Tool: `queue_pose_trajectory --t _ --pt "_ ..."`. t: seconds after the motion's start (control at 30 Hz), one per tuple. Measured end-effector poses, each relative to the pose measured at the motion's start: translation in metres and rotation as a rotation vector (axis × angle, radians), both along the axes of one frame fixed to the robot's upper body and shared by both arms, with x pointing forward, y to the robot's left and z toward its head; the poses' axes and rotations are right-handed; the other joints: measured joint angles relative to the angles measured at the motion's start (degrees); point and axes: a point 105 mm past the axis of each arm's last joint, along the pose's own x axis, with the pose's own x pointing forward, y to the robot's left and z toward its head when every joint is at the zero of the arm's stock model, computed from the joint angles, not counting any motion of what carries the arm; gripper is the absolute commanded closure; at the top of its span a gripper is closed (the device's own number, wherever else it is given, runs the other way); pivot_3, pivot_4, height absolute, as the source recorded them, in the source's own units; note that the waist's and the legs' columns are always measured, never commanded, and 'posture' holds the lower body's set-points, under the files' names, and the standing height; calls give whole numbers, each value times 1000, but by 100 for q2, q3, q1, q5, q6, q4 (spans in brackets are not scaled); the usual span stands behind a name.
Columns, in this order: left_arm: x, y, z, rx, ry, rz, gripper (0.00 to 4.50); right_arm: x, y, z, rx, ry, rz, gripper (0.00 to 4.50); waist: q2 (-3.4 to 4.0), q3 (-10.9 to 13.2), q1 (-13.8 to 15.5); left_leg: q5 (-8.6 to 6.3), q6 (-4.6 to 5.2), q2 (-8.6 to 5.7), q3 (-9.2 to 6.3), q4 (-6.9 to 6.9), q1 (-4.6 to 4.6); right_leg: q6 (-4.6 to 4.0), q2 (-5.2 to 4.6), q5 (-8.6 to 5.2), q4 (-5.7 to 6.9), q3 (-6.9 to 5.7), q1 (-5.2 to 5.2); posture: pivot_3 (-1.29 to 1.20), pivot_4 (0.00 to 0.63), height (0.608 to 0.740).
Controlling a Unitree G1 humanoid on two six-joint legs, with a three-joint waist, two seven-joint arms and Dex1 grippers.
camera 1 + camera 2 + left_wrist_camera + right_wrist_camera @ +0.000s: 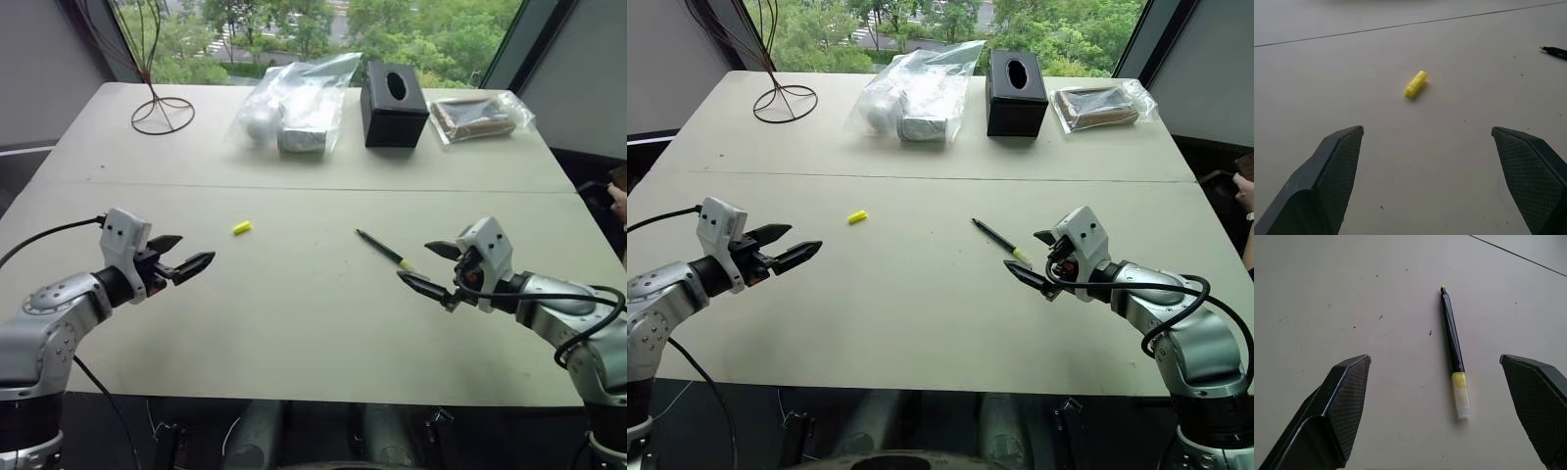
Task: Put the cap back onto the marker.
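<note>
Cap lies loose on the table, well left of the marker. Left gripper and right gripper both spread wide, holding nothing. Right one hovers just beside the marker's yellow end.

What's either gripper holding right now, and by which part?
Nothing is held. The left gripper and right gripper are both open above the table. The cap and the marker lie apart on it, untouched.
</note>
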Motion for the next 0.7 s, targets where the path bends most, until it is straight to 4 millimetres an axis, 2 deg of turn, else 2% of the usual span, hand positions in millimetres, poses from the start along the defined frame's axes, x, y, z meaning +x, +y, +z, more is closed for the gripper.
queue_pose_trajectory --t 0.23,0.43,0.6,0.7 --pt "0 3 -3 0 9 6 114 -1 0 -1 -2 3 1 120 0 0 0 0 0 0 0 0 0 0 1 0 0 0 0 0 150 740" --pt "4 3 3 28 -26 -12 114 0 -1 0 -14 -13 -5 120 0 0 0 0 0 0 1 0 0 0 1 0 0 0 1 0 150 740" --pt "14 -19 25 87 -76 -189 114 7 0 10 -28 -72 -7 120 -1 0 8 0 0 -2 2 3 0 0 2 1 0 -2 3 0 150 740" --pt "13 -31 32 205 -84 -345 114 10 1 9 -40 -78 -11 120 1 -1 -6 1 1 -2 10 1 2 0 2 0 0 1 1 0 150 740"
